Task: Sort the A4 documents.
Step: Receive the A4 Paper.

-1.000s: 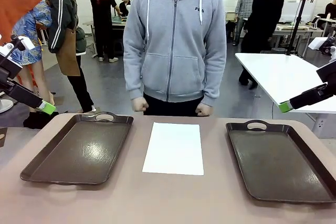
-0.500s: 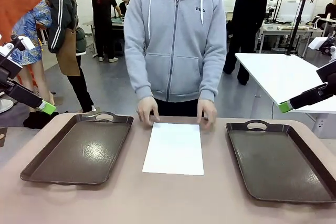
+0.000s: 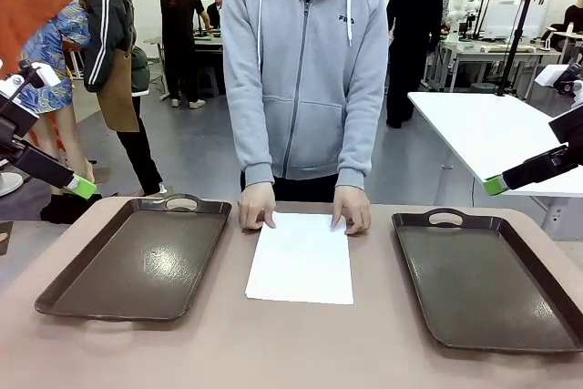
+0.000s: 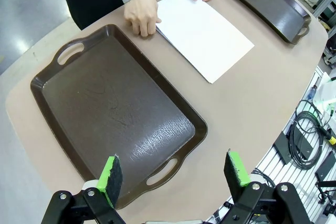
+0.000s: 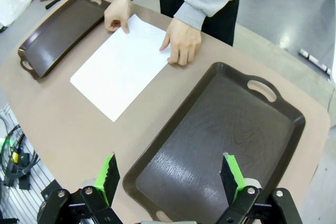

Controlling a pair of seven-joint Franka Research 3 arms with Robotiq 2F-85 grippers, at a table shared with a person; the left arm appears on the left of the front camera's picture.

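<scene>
Left wrist view and right wrist view show the left hand and right hand spread wide, holding nothing.

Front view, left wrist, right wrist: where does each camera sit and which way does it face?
Front view: between the arms, facing across the table at the person; left pincer and right pincer at the edges.
Left wrist view: above, looking down on the left tray; left pincer open at bottom.
Right wrist view: above, looking down on the right tray; right pincer open at bottom.
Shared by both wrist views: A4 documents, person's hands.
</scene>
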